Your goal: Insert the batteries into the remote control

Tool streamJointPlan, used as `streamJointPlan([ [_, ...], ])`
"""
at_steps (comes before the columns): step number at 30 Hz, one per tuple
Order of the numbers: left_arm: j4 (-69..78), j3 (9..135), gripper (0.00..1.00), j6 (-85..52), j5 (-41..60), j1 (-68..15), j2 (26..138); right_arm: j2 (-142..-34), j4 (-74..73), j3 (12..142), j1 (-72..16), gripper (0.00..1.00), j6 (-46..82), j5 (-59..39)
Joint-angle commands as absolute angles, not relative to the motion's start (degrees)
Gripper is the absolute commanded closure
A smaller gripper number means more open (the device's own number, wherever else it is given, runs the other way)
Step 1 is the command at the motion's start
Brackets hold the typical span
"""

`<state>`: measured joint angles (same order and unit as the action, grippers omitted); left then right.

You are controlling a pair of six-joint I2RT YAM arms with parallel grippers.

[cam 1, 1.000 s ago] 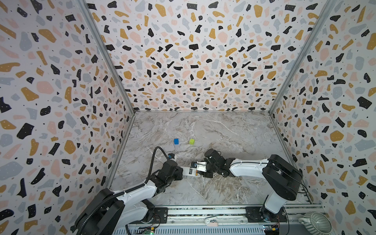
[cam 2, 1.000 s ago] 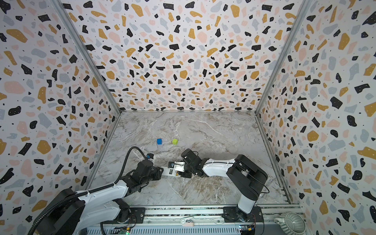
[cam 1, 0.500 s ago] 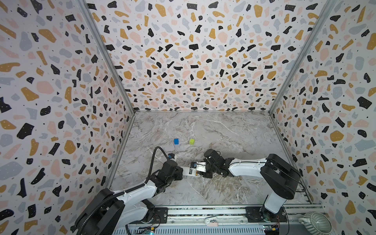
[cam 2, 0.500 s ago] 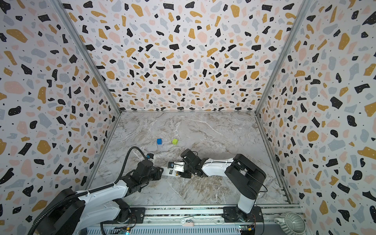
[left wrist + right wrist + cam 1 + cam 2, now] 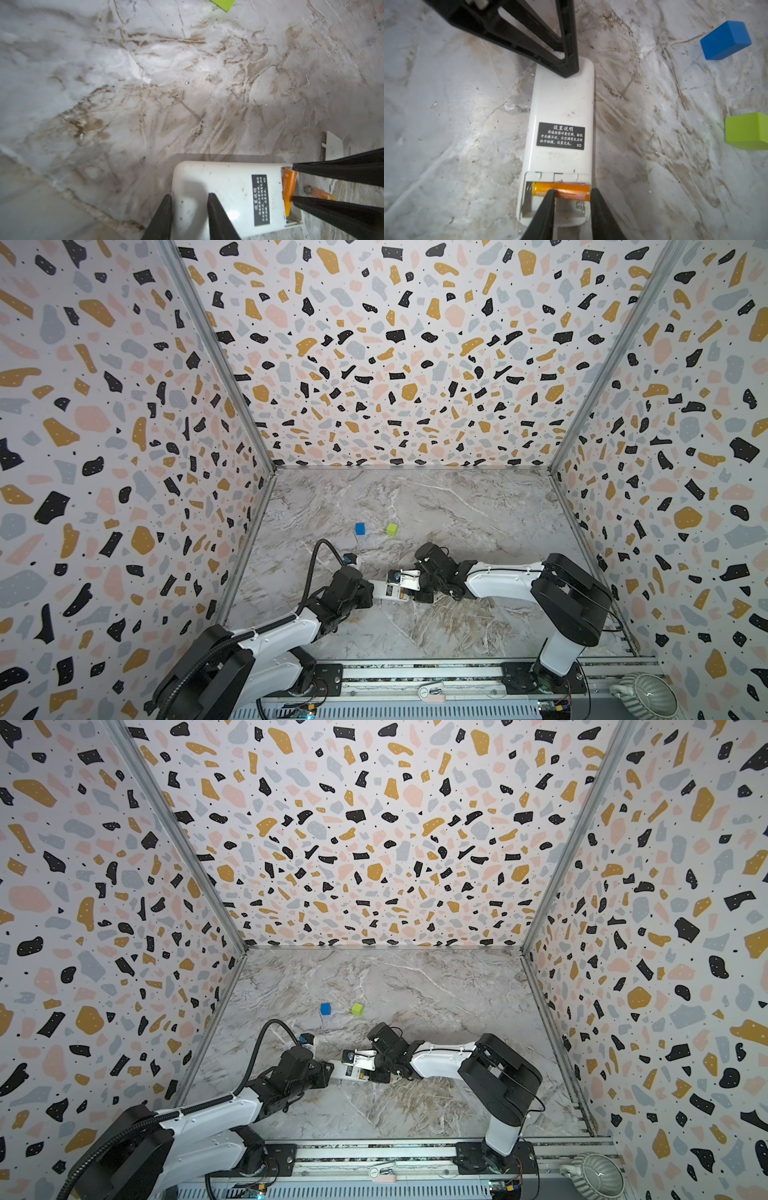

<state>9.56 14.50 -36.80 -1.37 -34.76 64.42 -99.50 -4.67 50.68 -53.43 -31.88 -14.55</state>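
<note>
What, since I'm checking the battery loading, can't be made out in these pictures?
Remote control button face: turned down, hidden in every view.
Second battery: left wrist view, partly behind the right claw.
Spare slot: right wrist view, partly behind its fingers.
Both top views: the remote control's open end is too small to read.

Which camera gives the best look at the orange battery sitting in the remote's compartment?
The right wrist view: the battery lies nearly full length, close and sharp. The left wrist view shows it smaller and partly covered. In both top views it is too small to make out.
</note>
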Motion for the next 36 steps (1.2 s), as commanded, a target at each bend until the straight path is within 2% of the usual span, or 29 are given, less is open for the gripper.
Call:
streamJointPlan([
  [1, 5.80, 13.62, 0.69, -36.48, -0.79, -34.81, 65.74, -101.84, -2.48, 52.11, -54.40, 0.69, -32.75, -14.68],
  [12, 5.65, 13.62, 0.69, -36.51, -0.84, -34.81, 65.66, -103.70, 1.47, 52.91, -55.26, 0.72, -33.49, -15.20],
  [23, 5.47, 13.62, 0.69, -36.48, -0.87, -34.83, 65.61, -105.14, 3.46, 53.21, -55.73, 0.80, -33.82, -13.72],
  [36, 5.51, 13.72, 0.69, -36.47, -0.88, -34.80, 65.83, -106.79, 6.97, 53.83, -56.99, 0.80, -34.19, -14.02],
])
